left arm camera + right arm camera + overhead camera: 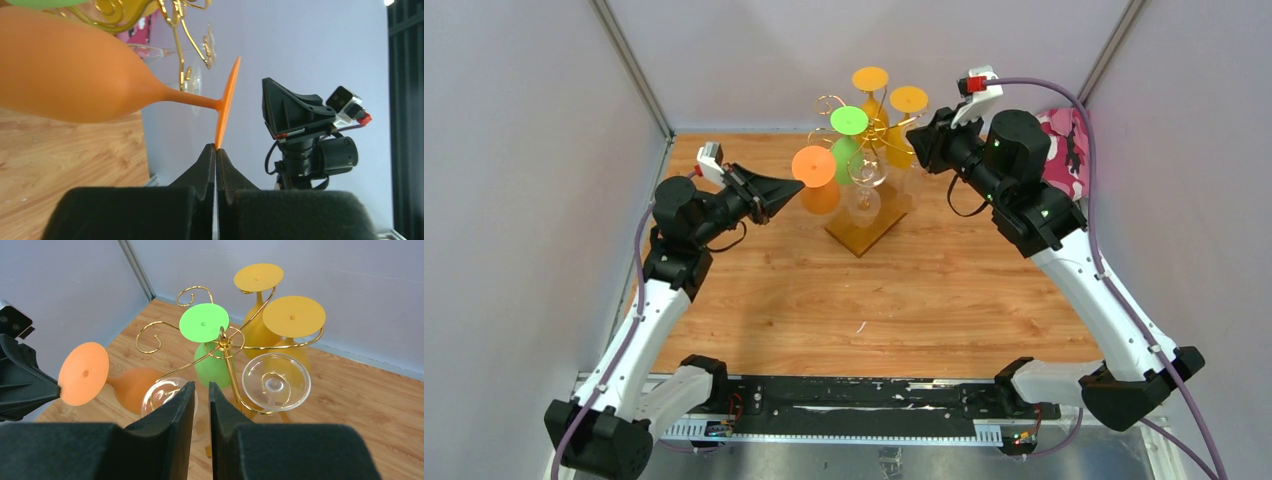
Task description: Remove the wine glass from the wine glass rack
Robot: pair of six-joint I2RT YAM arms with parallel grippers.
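- Orange glass (815,170), opaque with a flat round foot, is tilting just left of the gold rack (876,125).
- Left gripper (776,194) is pinching its foot rim.
- Right gripper (201,405) is sitting nearly closed, holding nothing.

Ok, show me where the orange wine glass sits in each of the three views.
Top external: orange wine glass left of centre, beside the left gripper.
Left wrist: fills the upper left, foot rim at the closed fingertips.
Right wrist: lower left, tilted, foot facing the camera.
Shared landmark: the gold wine glass rack.
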